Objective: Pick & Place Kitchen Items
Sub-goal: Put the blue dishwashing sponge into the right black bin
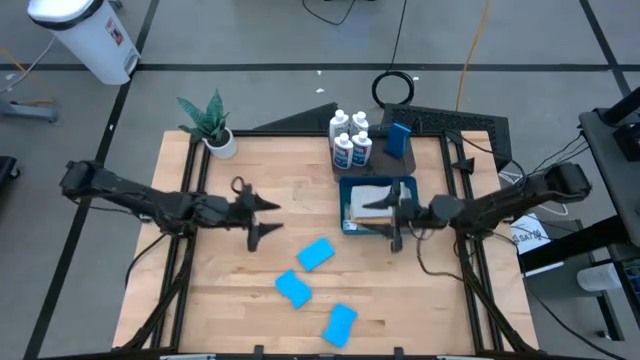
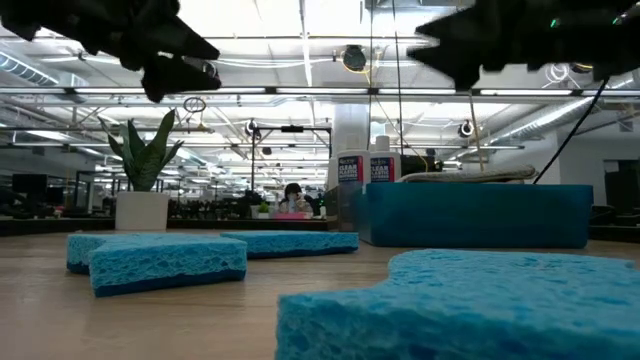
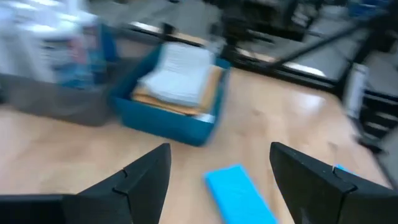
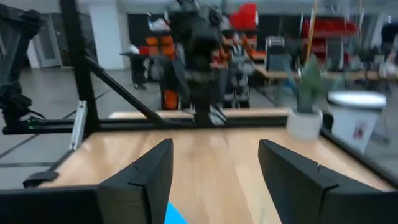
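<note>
Three bright blue sponges [image 1: 315, 253] [image 1: 293, 289] [image 1: 340, 325] lie flat on the wooden table. Several white bottles [image 1: 350, 140] stand on a dark tray [image 1: 430, 150] at the far side, with another sponge [image 1: 400, 140] standing on edge beside them. A blue bin [image 1: 342, 200] holds folded cloths [image 3: 180, 74]. My left gripper [image 1: 268, 218] hovers open above the table left of the bin, and a sponge [image 3: 239, 193] lies ahead of it. My right gripper [image 1: 385, 222] hangs open over the bin's near end, nothing between its fingers.
A potted plant [image 1: 212, 125] stands at the table's far left corner. A white waste bin [image 1: 85, 35] stands on the floor beyond the table. Bare wood lies between the two grippers and along the left side.
</note>
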Controlling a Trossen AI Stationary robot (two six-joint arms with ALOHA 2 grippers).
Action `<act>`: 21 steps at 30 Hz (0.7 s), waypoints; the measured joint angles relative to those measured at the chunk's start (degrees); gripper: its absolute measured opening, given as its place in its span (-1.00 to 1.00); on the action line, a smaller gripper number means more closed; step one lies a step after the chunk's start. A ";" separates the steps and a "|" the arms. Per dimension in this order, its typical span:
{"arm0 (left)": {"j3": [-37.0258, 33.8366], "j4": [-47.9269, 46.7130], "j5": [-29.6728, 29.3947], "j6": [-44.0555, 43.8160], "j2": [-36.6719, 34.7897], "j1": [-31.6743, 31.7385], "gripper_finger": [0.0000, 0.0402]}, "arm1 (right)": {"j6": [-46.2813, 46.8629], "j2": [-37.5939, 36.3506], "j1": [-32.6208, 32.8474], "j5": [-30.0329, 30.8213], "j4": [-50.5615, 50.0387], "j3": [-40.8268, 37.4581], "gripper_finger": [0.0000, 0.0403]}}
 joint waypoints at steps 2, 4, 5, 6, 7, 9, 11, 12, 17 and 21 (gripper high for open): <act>0.00 3.39 4.28 -0.06 4.46 -0.14 0.39 | -2.55 0.00 3.43 3.27 -0.04 1.39 0.03; 0.28 5.36 8.21 -0.20 9.40 -0.46 0.39 | -4.48 0.00 6.14 7.04 -0.38 2.79 0.03; 1.02 5.28 9.81 -0.20 11.97 -0.58 0.39 | -5.25 0.00 7.18 9.02 -0.43 3.32 0.03; 2.08 4.97 11.28 -0.20 14.68 -0.61 0.39 | -5.91 0.00 8.14 10.76 -0.40 3.74 0.03; 3.28 4.01 12.41 -0.20 17.16 -0.61 0.39 | -6.59 0.00 8.90 11.93 -0.41 4.04 0.03; 6.44 0.91 13.83 0.23 22.49 -0.59 0.39 | -7.98 0.00 9.87 13.77 -0.38 4.30 0.03; 10.21 -2.92 14.74 1.27 27.67 -0.59 0.39 | -8.37 -0.01 10.26 14.61 -0.48 4.32 0.03; 12.37 -4.83 14.92 1.67 30.17 -0.59 0.39 | -8.35 0.00 10.28 15.16 -0.76 4.32 0.03; 23.29 -15.87 14.92 0.59 40.85 -0.47 0.39 | -8.23 0.00 10.20 15.27 -1.00 4.32 0.03; 31.63 -25.55 14.87 -3.63 47.37 -0.01 0.39 | -8.19 0.00 10.19 15.27 -1.34 4.32 0.03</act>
